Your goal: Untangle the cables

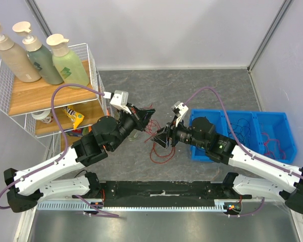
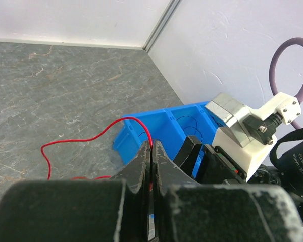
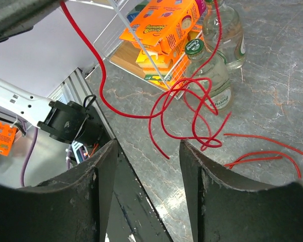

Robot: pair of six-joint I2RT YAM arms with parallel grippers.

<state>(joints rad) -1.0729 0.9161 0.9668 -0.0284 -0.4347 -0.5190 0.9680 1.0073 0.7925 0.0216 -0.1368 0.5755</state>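
Left hand (image 2: 151,152) tight on red cables (image 3: 192,89), loops tableward.

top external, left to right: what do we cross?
Pump bottles → left pincer → right pincer → blue bin. Red cables overlap both pincers, so they are skipped.
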